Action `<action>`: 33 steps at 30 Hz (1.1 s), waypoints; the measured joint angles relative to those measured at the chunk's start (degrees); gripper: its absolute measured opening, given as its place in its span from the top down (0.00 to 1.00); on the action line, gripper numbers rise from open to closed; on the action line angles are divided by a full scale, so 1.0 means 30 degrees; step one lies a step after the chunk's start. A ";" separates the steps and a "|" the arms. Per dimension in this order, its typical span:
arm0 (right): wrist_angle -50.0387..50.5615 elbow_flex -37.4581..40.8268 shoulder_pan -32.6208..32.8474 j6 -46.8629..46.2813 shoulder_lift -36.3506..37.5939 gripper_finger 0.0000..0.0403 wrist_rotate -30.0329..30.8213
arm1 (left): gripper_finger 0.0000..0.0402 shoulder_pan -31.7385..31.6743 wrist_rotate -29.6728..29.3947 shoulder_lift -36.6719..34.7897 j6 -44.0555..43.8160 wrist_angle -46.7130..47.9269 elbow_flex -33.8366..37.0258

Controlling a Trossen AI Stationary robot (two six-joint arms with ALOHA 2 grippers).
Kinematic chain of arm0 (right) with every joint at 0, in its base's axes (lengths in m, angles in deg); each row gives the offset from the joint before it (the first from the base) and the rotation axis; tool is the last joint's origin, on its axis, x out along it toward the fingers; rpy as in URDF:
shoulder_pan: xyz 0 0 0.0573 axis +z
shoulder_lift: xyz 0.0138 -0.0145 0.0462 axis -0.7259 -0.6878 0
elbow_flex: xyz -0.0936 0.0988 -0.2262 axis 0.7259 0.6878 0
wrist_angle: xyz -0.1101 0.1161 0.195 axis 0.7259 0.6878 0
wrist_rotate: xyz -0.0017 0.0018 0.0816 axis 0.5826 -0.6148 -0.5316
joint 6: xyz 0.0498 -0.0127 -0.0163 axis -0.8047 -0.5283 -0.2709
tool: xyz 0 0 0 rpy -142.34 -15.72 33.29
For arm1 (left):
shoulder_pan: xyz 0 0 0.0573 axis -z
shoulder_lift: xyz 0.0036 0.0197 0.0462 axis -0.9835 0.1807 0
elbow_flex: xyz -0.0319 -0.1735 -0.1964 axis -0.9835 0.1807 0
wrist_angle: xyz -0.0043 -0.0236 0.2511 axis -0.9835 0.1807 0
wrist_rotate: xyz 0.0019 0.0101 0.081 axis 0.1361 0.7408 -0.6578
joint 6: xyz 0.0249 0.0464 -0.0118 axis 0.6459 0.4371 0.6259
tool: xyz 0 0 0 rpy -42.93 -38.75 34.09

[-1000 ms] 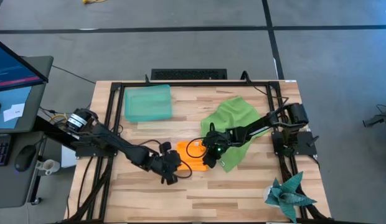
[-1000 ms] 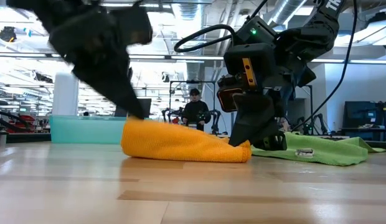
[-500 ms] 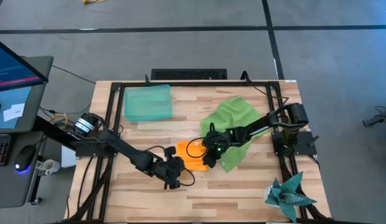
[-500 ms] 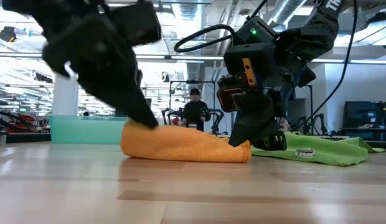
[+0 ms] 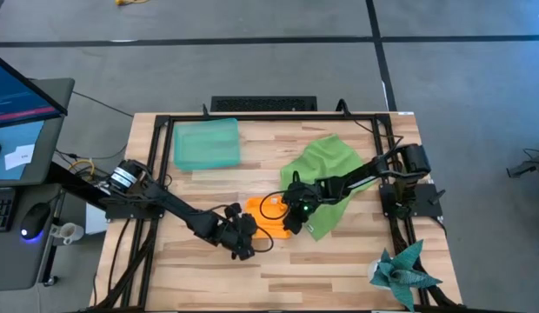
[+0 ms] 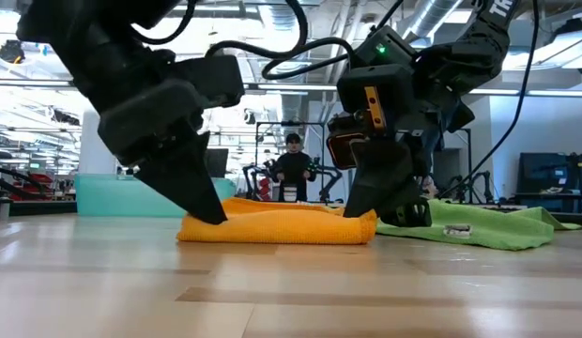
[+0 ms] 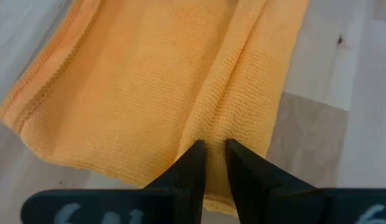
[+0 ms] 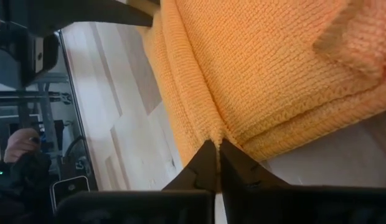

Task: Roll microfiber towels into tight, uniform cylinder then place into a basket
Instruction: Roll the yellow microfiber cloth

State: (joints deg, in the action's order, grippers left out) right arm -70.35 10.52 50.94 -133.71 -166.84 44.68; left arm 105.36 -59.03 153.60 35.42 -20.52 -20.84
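Note:
The orange towel lies folded in several layers at the table's middle; it also shows in the low view. My left gripper is at the towel's near left end, part open at a ridge of it. My right gripper is at the towel's right end, shut on it. The lime green towel lies loosely spread to the right and partly under my right arm. The teal basket stands at the far left with nothing in it. My left gripper has its two fingertips part open at a raised ridge of the orange towel, near the towel's end. The fingers slant down to table level. The towel lies on the table. My right gripper pinches a fold at the orange towel's edge between its shut fingertips, several layers thick. The fingers come down from above at the towel's right end. The towel rests on the table.
A spiky teal star-shaped object lies at the near right corner. A black frame runs along the table's edges. A person stands in the room beyond. Bare wood lies along the near edge.
My left gripper has come down from the top of the orange towel's left end to table level at that end. The towel's left part, which stood up as a high bundle, now lies lower and flatter. The right end stays in place.

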 joint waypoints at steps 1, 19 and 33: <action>0.0023 0.0000 0.0000 0.0051 0.0000 0.91 0.0013 | 0.85 0.0003 0.0019 -0.0003 0.0000 -0.0008 0.0000; 0.0667 0.0140 -0.0386 0.0774 0.0836 0.59 -0.1405 | 0.85 -0.0063 0.0667 0.0208 -0.0505 0.0163 0.0023; 0.2257 0.0058 0.1707 0.5832 0.5586 0.61 0.2432 | 0.85 -0.0063 0.0689 0.0241 -0.1275 0.0105 0.0058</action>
State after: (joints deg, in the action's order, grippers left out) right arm -63.57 10.70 56.06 -116.22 -150.08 51.97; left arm 105.17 -56.96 154.32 31.59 -20.21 -20.66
